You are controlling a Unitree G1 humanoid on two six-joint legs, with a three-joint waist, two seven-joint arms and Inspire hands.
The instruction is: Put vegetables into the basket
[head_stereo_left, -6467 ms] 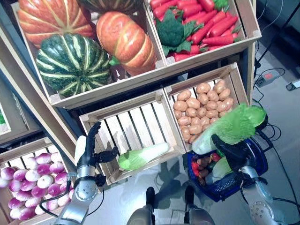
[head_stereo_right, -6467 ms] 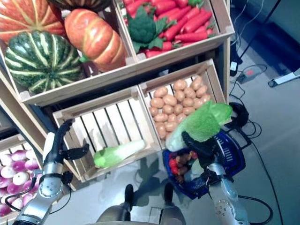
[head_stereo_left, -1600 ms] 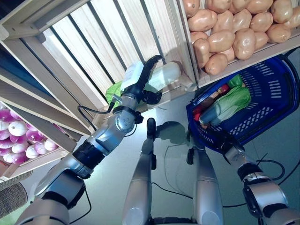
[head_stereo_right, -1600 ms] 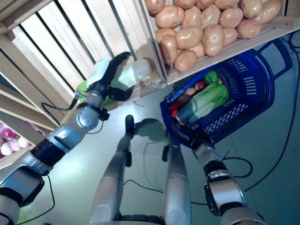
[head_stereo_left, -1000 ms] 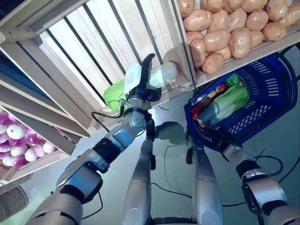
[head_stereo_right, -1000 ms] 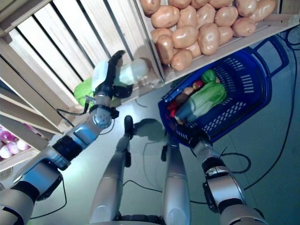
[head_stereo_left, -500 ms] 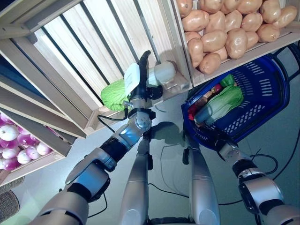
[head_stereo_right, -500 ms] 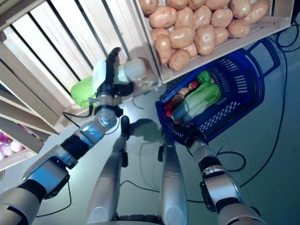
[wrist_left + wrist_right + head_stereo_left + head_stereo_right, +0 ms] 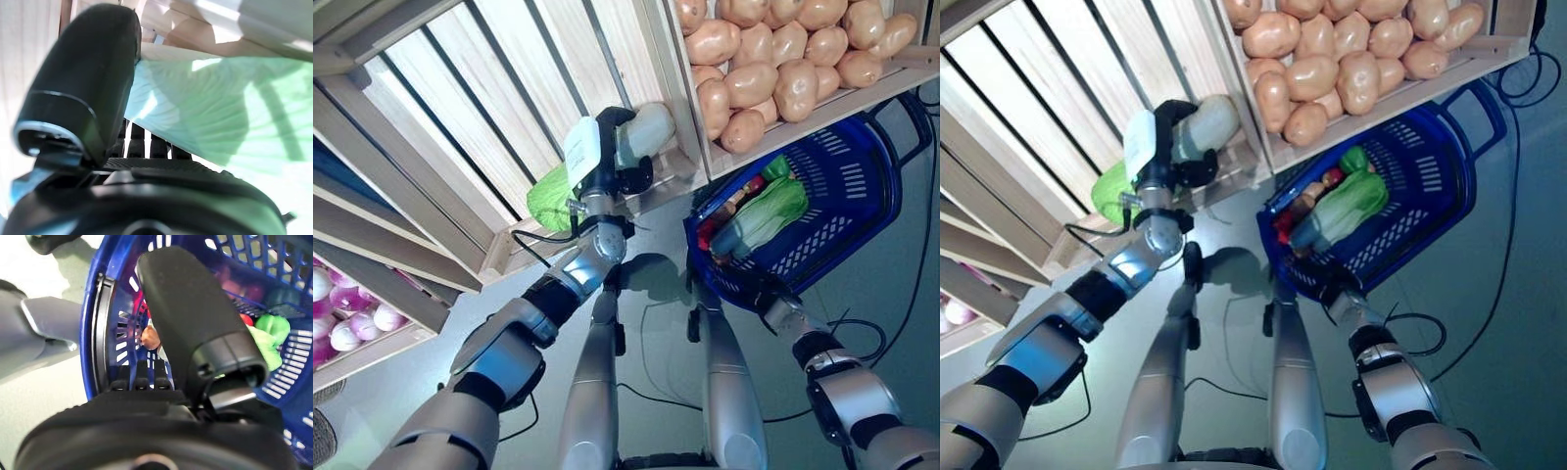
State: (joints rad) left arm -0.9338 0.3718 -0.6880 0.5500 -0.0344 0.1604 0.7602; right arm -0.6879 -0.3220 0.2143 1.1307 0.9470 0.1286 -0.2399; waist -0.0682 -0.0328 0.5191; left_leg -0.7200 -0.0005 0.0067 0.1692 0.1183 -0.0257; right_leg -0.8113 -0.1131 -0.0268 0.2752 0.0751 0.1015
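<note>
With one cabbage [image 9: 766,209] already lying in the blue basket [image 9: 862,186] under the open right hand [image 9: 766,292], the left hand [image 9: 607,157] is curled round the remaining cabbage [image 9: 641,132] in the slatted crate [image 9: 489,88], not yet transferred.

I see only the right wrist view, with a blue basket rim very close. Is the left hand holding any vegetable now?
Observer: Yes. The left hand is curled round the pale stem of a cabbage at the front edge of the empty slatted crate.
Operator: Is this cabbage lifted already?
Observer: I cannot tell; its green leafy end lies by the crate's front board.
Operator: What is in the basket?
Observer: The basket holds another cabbage over some small red vegetables.
Operator: Where is the basket relative to the crates?
Observer: It stands just below the potato crate, under the open right hand.
</note>
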